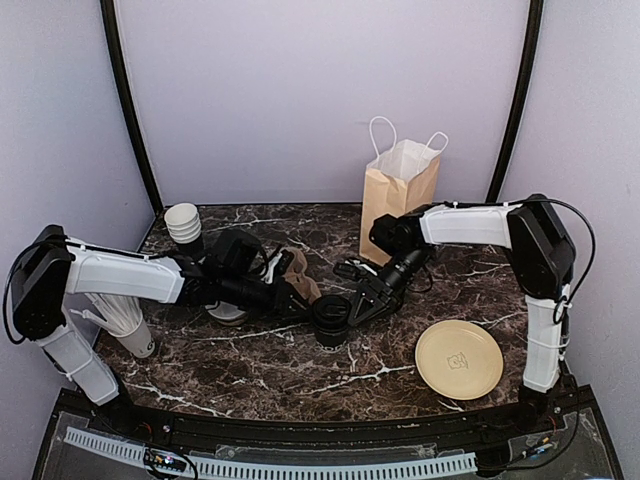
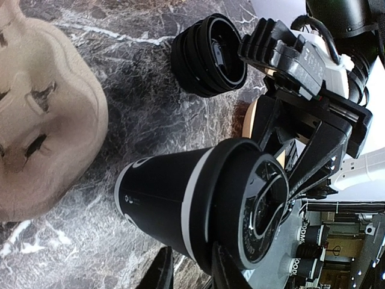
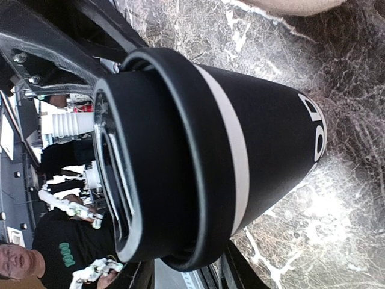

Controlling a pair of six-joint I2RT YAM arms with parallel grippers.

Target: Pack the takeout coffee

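One takeout coffee (image 1: 332,322), a black cup with white lettering and a black lid, stands on the marble table (image 1: 300,375) between both arms. It fills the left wrist view (image 2: 162,205) and the right wrist view (image 3: 264,138). My left gripper (image 1: 303,303) sits at its left side. There its jaws (image 2: 192,274) stand apart, tips against the cup wall and lid rim, clamping nothing. My right gripper (image 1: 362,303) is at the cup's right side. Its two fingers (image 3: 187,272) show only at the frame's bottom edge, with the lid's rim bulging between them.
A brown moulded cup carrier (image 1: 296,276) (image 2: 42,120) lies behind the cup. A low stack of black lids (image 2: 210,54) sits nearby. A brown paper bag (image 1: 398,195) stands at the back, nested lidless cups (image 1: 183,222) at back left, a tan plate (image 1: 459,359) at front right.
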